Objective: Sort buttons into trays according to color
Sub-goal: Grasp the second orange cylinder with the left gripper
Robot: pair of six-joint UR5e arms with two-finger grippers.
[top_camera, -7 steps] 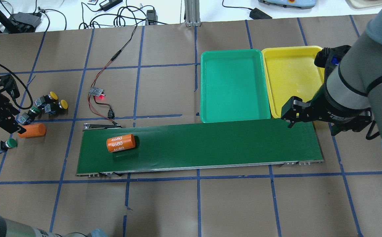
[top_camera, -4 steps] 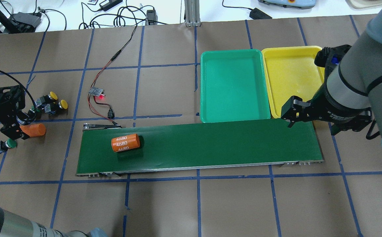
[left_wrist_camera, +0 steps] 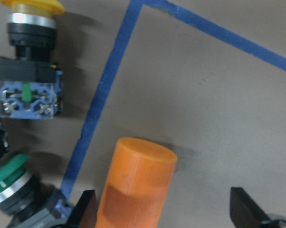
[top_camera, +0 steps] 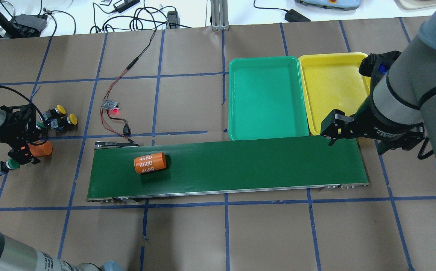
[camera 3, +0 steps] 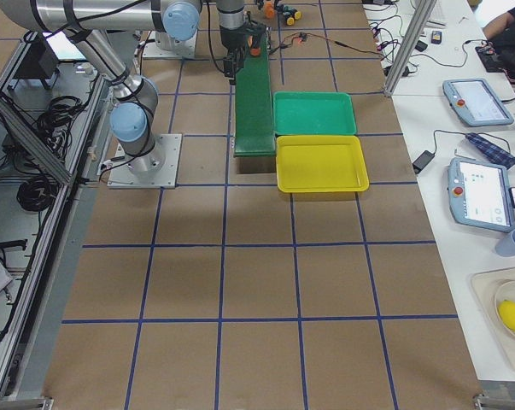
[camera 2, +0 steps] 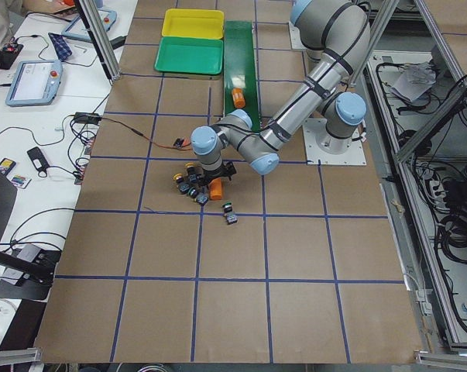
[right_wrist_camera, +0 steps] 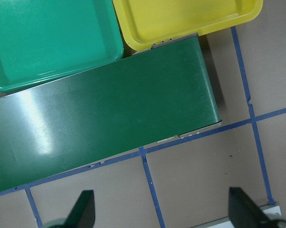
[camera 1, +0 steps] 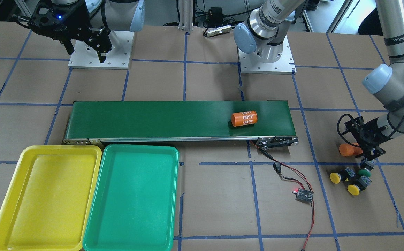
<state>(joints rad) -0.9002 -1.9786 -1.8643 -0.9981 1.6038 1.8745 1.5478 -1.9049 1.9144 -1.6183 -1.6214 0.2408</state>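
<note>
Left wrist-mounted view: the left gripper [left_wrist_camera: 164, 211], jaws wide, straddles an orange cylinder [left_wrist_camera: 135, 183] beside a green button [left_wrist_camera: 10, 183] and a yellow button [left_wrist_camera: 29, 57]. We judge the first pick pending; next, it must close on the cylinder. The right gripper [right_wrist_camera: 162, 209], also wide, hovers near the green tray [right_wrist_camera: 52, 42] and yellow tray [right_wrist_camera: 180, 19].

Four buttons [top_camera: 72, 119], two trays [top_camera: 265, 98], two orange cylinders [top_camera: 150, 163] — one belt [top_camera: 240, 165].
</note>
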